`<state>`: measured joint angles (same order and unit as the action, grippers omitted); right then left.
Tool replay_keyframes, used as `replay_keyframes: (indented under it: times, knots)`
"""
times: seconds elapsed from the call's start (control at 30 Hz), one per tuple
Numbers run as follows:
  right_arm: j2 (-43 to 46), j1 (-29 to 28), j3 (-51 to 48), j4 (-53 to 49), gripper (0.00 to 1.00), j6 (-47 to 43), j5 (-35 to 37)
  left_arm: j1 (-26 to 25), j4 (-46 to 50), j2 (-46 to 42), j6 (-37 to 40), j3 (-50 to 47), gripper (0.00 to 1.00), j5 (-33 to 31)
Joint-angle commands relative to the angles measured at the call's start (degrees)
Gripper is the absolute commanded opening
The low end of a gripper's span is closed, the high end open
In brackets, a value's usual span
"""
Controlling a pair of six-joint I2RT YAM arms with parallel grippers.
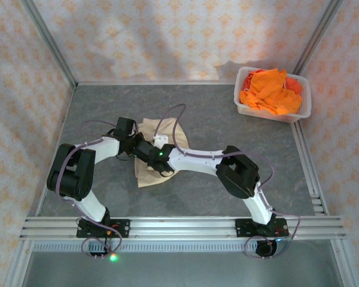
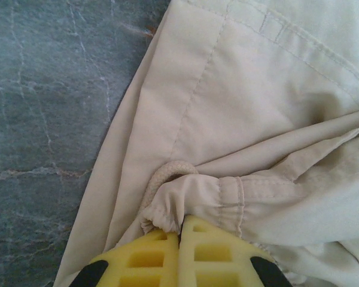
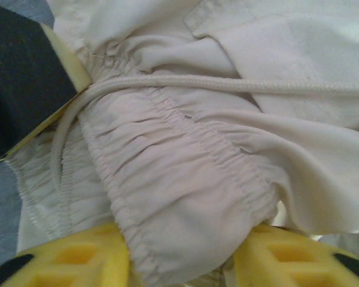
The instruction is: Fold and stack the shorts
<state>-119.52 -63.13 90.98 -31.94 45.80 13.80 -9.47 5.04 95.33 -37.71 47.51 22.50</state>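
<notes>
Clearly soft and light, the beige shorts (image 1: 148, 174) lie crumpled on the counter (image 1: 227, 128) just ahead of both arms, and will likely sag wherever unsupported. The left gripper (image 2: 180, 226) is pinched shut on a fold beside the drawstring (image 2: 161, 179). The right gripper (image 3: 180, 248) stands partly apart astride the gathered waistband (image 3: 185, 179), probably the firmest hold. Orange shorts (image 1: 269, 89) sit heaped in the basket (image 1: 240, 107), far right.
</notes>
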Motion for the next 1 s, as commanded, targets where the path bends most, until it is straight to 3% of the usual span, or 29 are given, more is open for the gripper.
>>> replay_keyframes:
  times: [0.0,0.13,0.43,0.7,0.97]
  knots:
    - [-0.1,0.8,0.8,-3.0,0.33,0.8,3.6,-0.1,1.7,1.7,-0.4,-1.1,0.00,0.1]
    - [1.4,0.8,-1.0,-1.6,0.14,0.6,1.6,-0.1,2.0,1.8,-0.3,-0.1,0.00,0.0]
    - [7.4,-0.5,-5.6,3.1,0.00,-3.1,-1.0,-0.2,2.8,2.5,-0.1,1.3,0.00,-0.5]
    - [14.6,-1.8,-8.9,5.1,0.00,-5.8,-2.1,-0.1,2.7,3.3,-0.2,1.5,0.00,-0.4]
    - [15.8,-3.4,-10.2,5.3,0.00,-9.6,-4.7,-0.1,2.8,4.3,0.0,1.9,0.00,-0.6]
